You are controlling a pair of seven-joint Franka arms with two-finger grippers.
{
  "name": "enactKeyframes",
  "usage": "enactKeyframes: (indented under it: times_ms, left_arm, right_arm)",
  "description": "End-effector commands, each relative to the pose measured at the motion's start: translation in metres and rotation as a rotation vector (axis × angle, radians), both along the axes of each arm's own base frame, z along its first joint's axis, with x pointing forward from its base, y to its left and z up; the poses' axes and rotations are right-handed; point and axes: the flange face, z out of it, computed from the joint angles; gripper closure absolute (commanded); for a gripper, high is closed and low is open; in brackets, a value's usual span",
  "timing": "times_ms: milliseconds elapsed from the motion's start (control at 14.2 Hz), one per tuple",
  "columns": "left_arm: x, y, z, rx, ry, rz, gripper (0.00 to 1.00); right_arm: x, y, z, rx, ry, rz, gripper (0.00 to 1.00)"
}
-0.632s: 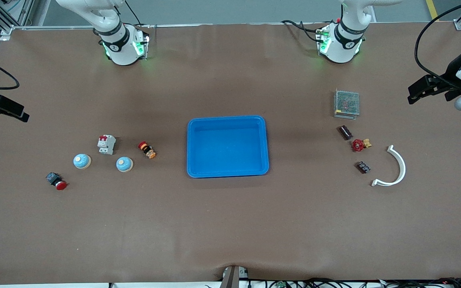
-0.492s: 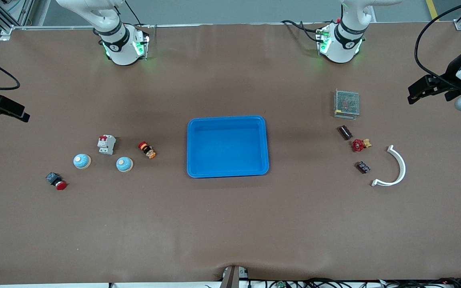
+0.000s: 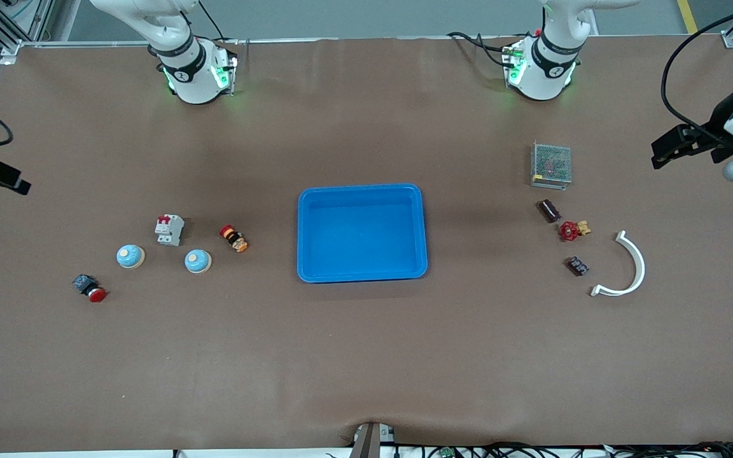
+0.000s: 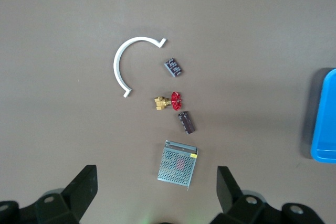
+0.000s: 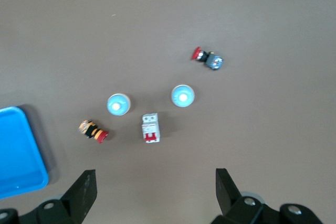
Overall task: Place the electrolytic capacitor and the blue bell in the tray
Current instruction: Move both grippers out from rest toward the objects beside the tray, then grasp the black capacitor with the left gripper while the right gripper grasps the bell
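- Opening step, by the look of it: nothing gripped, blue tray holding nothing, sitting mid-table between 2 clusters of parts.
- Left gripper up in the air at the left arm's end of the table, fingers spread wide, nothing between them; wrist view looking down on the cluster there.
- Right gripper likewise raised at the right arm's end, fingers spread, nothing pinched.
- Electrolytic capacitor, judged to be the dark cylinder lying on its side just nearer the front camera than the grey mesh box, beside the red-handled valve.
- Close by: a small dark module and a white curved bracket, both apart from the capacitor.
- 2 blue bells toward the right arm's end: first bell closer to the tray, second bell farther out, well apart from each other.
- Also around them: white circuit breaker, striped push-button, red emergency button.
- Next move, as a judgement: lower the left gripper over the capacitor, fingers across its narrow width, clear of the valve.
- For the right arm: descend on the first bell; domed top likely slippery, so grip low at the base.
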Motion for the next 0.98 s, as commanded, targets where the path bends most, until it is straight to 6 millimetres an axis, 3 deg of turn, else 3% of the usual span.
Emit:
enactKeyframes:
  times_ms: [0, 281, 562, 702, 913]
  left_arm:
    - [0.013, 0.007, -0.031, 0.022, 0.060, 0.019, 0.00]
    - [0.022, 0.037, -0.097, 0.014, 0.048, 0.060, 0.00]
    - [0.018, 0.039, -0.184, -0.003, -0.023, 0.050, 0.00]
    - [0.017, 0.047, -0.231, -0.012, -0.068, 0.055, 0.00]
    - [0.026, 0.066, -0.283, -0.046, -0.079, 0.111, 0.00]
  right_arm:
    - [0.004, -0.013, -0.035, 0.008, 0.006, -0.017, 0.00]
    - [0.015, -0.022, -0.122, 0.004, 0.005, -0.025, 0.00]
    - [0.037, -0.029, -0.196, -0.008, 0.005, -0.035, 0.00]
    - [0.039, -0.028, -0.237, -0.022, -0.022, -0.034, 0.00]
    - [0.035, -0.023, -0.293, -0.038, -0.058, -0.027, 0.00]
